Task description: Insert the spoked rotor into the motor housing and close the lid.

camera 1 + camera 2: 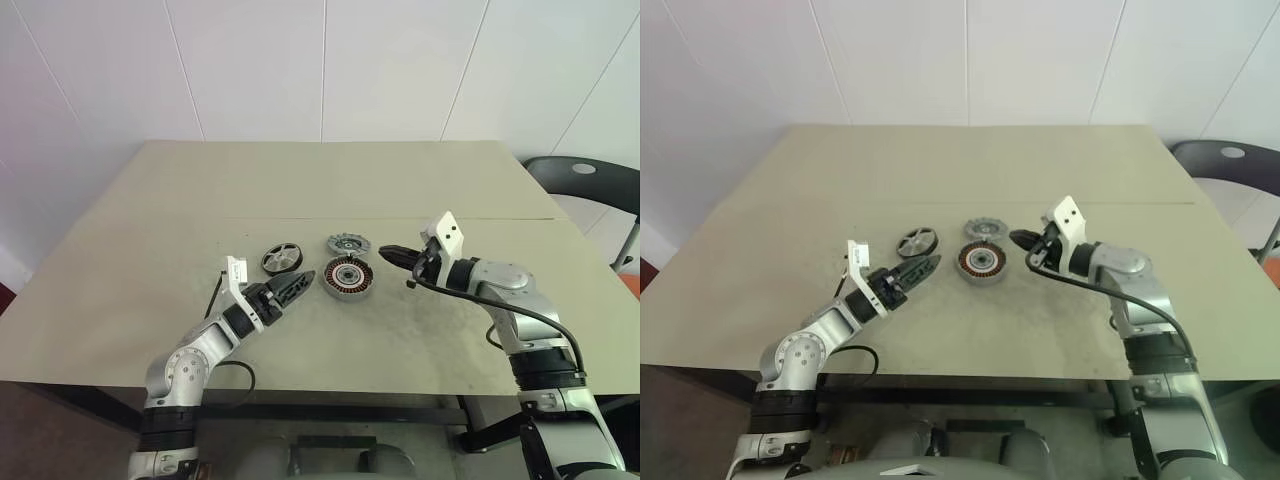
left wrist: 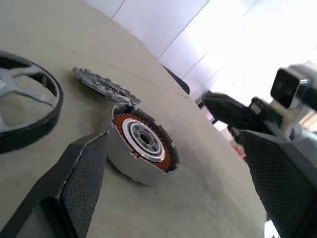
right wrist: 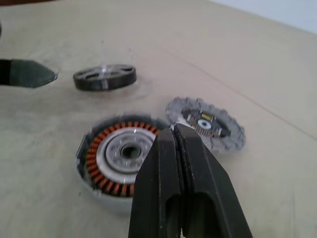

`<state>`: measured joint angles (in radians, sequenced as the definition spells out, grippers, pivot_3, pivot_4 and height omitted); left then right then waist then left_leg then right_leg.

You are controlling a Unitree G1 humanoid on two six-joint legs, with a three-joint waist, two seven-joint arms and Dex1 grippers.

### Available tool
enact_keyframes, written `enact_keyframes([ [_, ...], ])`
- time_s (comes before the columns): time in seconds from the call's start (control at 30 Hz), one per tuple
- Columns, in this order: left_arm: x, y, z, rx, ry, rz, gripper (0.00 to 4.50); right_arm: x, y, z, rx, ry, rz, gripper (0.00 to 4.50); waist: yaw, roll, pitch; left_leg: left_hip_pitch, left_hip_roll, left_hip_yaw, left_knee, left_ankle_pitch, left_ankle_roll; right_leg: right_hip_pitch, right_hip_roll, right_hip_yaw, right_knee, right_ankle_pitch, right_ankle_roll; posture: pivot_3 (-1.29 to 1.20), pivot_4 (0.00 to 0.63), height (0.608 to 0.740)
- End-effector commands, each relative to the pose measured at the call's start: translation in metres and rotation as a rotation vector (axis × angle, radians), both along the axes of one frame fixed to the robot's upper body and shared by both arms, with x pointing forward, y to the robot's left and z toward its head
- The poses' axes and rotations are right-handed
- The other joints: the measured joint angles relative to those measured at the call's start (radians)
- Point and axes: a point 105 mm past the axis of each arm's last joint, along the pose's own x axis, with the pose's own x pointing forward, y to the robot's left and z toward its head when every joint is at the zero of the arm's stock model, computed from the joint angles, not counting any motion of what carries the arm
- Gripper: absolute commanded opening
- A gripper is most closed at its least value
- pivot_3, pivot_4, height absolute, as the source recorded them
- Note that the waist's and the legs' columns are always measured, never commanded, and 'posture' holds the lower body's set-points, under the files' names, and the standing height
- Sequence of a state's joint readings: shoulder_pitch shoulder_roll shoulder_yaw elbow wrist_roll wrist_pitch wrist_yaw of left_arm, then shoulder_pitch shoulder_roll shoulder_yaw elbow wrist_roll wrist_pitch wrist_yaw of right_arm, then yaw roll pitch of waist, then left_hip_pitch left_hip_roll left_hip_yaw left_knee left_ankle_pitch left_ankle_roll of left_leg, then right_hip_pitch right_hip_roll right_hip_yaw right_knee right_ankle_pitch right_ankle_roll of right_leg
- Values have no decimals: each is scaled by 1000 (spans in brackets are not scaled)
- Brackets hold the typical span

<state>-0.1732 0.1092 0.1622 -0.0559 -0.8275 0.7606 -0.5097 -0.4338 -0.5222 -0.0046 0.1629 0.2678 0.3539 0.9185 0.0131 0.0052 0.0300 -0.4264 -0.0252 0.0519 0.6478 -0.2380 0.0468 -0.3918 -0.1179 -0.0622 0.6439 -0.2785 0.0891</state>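
Observation:
The motor housing [image 1: 348, 277], a silver-rimmed puck with copper windings, lies at mid-table. Just behind it and touching its rim lies the grey toothed lid [image 1: 346, 243]. The dark-rimmed spoked rotor rests flat to the housing's left. My left gripper [image 1: 307, 282] hovers open and empty just left of the housing, in front of the rotor; its fingers [image 2: 81, 173] stand wide apart with the housing [image 2: 143, 144] seen between them. My right gripper [image 1: 386, 252] is shut on nothing, raised just right of the lid; its closed fingertips [image 3: 174, 131] point at the housing [image 3: 119, 158].
The beige table [image 1: 150, 300] has a faint seam running across behind the parts. A dark chair [image 1: 590, 185] stands beyond the table's back right corner. A white panelled wall rises behind the table.

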Motion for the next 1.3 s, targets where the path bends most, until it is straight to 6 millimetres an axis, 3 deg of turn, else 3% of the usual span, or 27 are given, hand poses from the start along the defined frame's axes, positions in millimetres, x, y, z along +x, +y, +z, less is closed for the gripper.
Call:
enact_keyframes([
  [0.03, 7, 3, 3, -78, 100, 50, 4500, -1, -1, 21, -1, -79, 26, 23, 0, -1, 0, 0, 0, 0, 0, 0, 0, 0, 0, 0, 0, 0, 0, 0, 0, 740],
  [0.2, 20, 7, -9, -153, 262, 161, 4500, 0, -5, 26, -11, -92, 14, 23, 1, -4, 2, 0, 0, 0, 0, 0, 0, 0, 0, 0, -1, 0, 0, 0, 0, 740],
  [0.4, 41, 15, -9, -203, 344, 275, 4500, -1, -6, 25, -8, -92, 5, 23, 2, -5, 3, 0, 0, 0, 0, 0, 0, 1, 0, 0, -2, 0, 0, 0, 0, 740],
  [0.73, 63, 14, -15, -203, 406, 294, 4500, -4, -3, 25, 6, -99, -4, 23, 2, -5, 3, 0, 0, -1, -1, 0, 0, 2, 0, -2, -6, 1, 1, 0, 0, 740],
  [1.07, 64, 12, -36, -201, 495, 334, 1362, -5, -7, 19, -17, -98, -30, 0, 0, -4, 3, -1, 0, 0, -3, -1, 1, 2, 0, -2, -12, 3, 4, 0, 0, 740],
  [1.1, 63, 11, -37, -202, 500, 335, 1173, -5, -6, 19, -17, -98, -30, 0, 0, -4, 2, -1, 0, 0, -3, -1, 1, 2, 0, -2, -12, 3, 4, 0, 0, 740],
  [1.23, 62, 9, -35, -231, 494, 313, 1176, -5, -7, 19, -17, -99, -32, 0, 0, -4, 2, -1, 0, 0, -3, -1, 1, 3, 0, -2, -12, 3, 4, 0, 0, 740],
  [1.3, 67, 15, -18, -384, 440, 325, 1176, -6, -8, 20, -17, -100, -34, 0, 0, -4, 2, -1, 0, 0, -3, -1, 1, 3, 0, -2, -12, 3, 4, 0, 0, 740],
])
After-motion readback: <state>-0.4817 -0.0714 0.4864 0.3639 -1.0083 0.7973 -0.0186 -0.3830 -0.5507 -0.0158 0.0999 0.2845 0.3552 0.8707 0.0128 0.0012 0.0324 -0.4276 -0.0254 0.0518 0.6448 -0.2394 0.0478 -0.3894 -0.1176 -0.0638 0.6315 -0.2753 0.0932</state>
